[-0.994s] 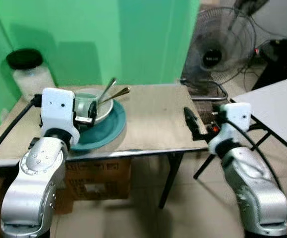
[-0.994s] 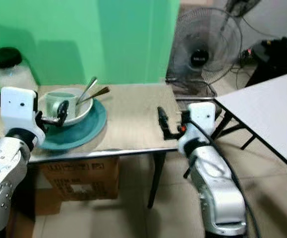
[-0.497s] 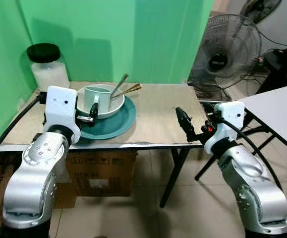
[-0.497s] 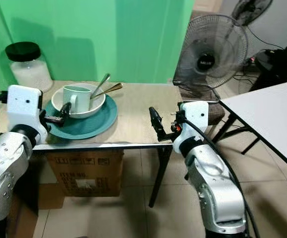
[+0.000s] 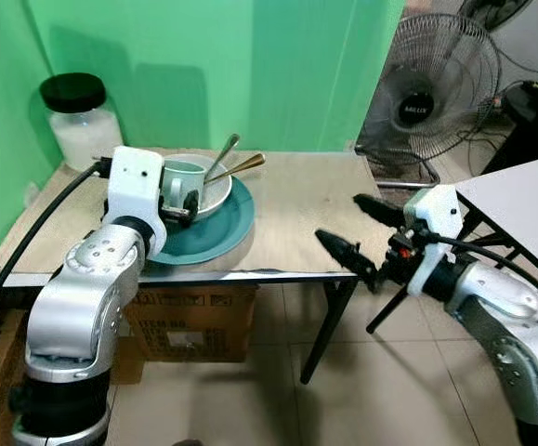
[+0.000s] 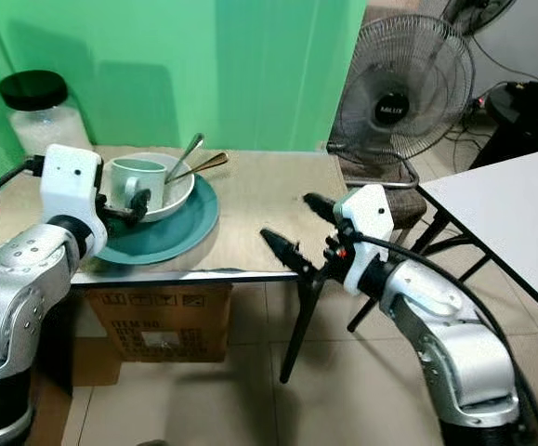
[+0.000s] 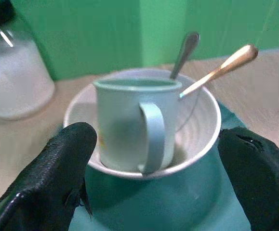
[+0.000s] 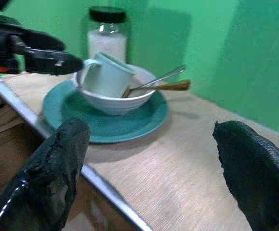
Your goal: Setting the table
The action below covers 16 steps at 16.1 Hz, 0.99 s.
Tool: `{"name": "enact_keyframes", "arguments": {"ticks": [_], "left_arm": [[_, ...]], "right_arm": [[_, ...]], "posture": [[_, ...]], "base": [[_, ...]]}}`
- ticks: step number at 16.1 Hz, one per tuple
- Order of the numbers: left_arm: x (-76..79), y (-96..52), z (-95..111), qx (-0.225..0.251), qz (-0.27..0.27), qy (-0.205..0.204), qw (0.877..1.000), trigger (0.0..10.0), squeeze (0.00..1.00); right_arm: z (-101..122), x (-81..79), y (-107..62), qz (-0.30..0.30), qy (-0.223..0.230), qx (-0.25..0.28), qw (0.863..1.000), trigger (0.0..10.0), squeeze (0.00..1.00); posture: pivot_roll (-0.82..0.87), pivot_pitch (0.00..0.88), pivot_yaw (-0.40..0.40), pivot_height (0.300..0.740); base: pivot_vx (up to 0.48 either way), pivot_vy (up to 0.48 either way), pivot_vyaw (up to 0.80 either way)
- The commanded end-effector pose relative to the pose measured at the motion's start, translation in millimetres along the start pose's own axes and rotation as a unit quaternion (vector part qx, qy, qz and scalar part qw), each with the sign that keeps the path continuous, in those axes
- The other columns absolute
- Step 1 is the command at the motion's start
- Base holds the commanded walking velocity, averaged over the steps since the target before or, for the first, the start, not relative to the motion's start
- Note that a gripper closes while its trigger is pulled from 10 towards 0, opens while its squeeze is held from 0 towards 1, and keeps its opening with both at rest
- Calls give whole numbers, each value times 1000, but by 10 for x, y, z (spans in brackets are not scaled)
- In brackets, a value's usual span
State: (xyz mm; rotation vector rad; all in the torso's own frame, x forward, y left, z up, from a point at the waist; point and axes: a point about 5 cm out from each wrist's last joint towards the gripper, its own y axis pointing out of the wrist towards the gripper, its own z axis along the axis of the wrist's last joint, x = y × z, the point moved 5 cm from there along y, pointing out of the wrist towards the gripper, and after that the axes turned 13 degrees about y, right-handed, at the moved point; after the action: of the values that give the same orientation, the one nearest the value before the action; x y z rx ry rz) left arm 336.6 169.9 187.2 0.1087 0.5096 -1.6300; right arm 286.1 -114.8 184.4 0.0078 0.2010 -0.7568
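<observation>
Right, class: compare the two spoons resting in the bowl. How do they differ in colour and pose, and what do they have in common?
The silver spoon is grey metal, while the gold spoon is brass-coloured. The silver spoon's handle rises more steeply; the gold spoon's handle lies lower and sticks out farther past the rim. Both have their bowl ends hidden down inside the white bowl, behind the mug, with handles leaning out over the same side of the rim.

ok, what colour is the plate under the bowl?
Teal, plain with no pattern: the plate shows best in the right wrist view, under the white bowl.
</observation>
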Motion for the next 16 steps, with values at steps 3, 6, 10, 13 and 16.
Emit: {"name": "enact_keyframes", "arguments": {"ticks": [3,6,10,13,16], "left_arm": [[1,76,-17,-13,-9,-6,1000,10000,0],[-98,243,-36,-15,-2,9,1000,10000,0],[-130,378,-52,-22,-2,14,1000,2549,0],[-99,459,-36,-14,-15,9,1000,0,0],[-18,524,-50,-14,-35,9,999,0,0]], "right_arm": [[-3,-97,-48,39,5,-14,999,10000,0],[-15,-151,-30,56,7,-18,998,10000,0],[-55,-203,-37,69,12,-28,997,10000,0],[-69,-214,-52,76,14,-34,996,10000,0],[-80,-227,-55,78,12,-38,996,10000,0]], "posture": [[15,20,-74,740],[9,13,-73,740],[1,10,-74,740],[-6,9,-72,740],[-9,6,-70,740]], "base": [[0,0,0],[0,0,0],[0,0,0],[0,0,0],[0,0,0]]}}
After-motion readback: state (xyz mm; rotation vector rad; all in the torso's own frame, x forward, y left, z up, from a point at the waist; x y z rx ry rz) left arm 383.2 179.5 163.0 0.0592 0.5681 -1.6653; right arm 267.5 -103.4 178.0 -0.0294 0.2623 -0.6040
